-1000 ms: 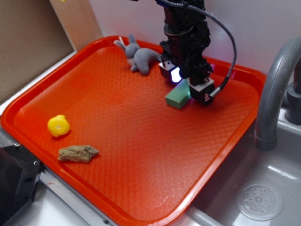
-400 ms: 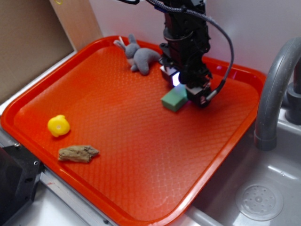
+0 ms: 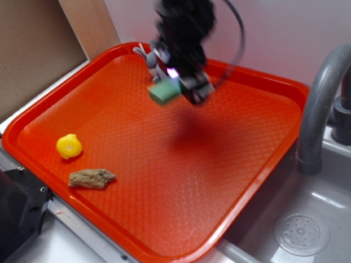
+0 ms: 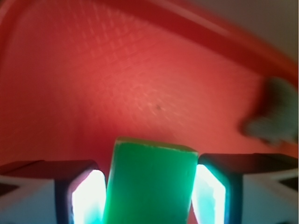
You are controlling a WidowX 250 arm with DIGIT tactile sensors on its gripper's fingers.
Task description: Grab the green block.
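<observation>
Clamping the green block (image 4: 149, 184) between both fingers, the hand (image 3: 176, 87) hangs above the orange tray (image 3: 230, 164).

green block (image 3: 164, 92), orange waffle-textured tray (image 3: 230, 175), yellow toy (image 3: 69, 146), grey bunny (image 3: 149, 56)

Readable text: none in either view.
Green block (image 4: 149, 184): plain faces, no marks or print.
Orange tray (image 3: 230, 181): only a moulded grid texture, no lettering.
Gripper (image 3: 184, 85): blurred; any label on it is unreadable.
</observation>
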